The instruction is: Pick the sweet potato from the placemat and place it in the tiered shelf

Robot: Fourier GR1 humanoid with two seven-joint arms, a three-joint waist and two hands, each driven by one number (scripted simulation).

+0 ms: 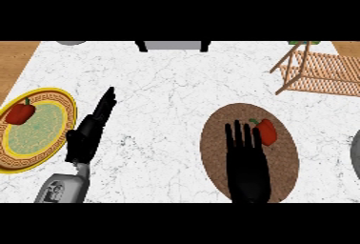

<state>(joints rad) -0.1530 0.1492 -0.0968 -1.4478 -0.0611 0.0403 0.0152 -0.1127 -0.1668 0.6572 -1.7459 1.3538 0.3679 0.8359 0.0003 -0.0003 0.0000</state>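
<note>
A round brown woven placemat (pixel 218 143) lies at the lower right of the white marble counter. On it sits a small red-orange vegetable with a green stem (pixel 266 131); it looks more like a pepper than a sweet potato. My right hand (pixel 246 162) hovers over the placemat with straight fingers, open, its fingertips just left of the vegetable and partly overlapping it. The wooden tiered shelf (pixel 320 71) stands at the far right corner. My left hand (pixel 90 131) rests open at the left, fingers pointing away, holding nothing.
A yellow patterned plate (pixel 42 138) at the left edge carries a red pepper (pixel 20 113). A grey object (pixel 355 155) shows at the right edge. A dark-legged grey object (pixel 172 45) and a grey rounded thing (pixel 70 42) sit along the far edge.
</note>
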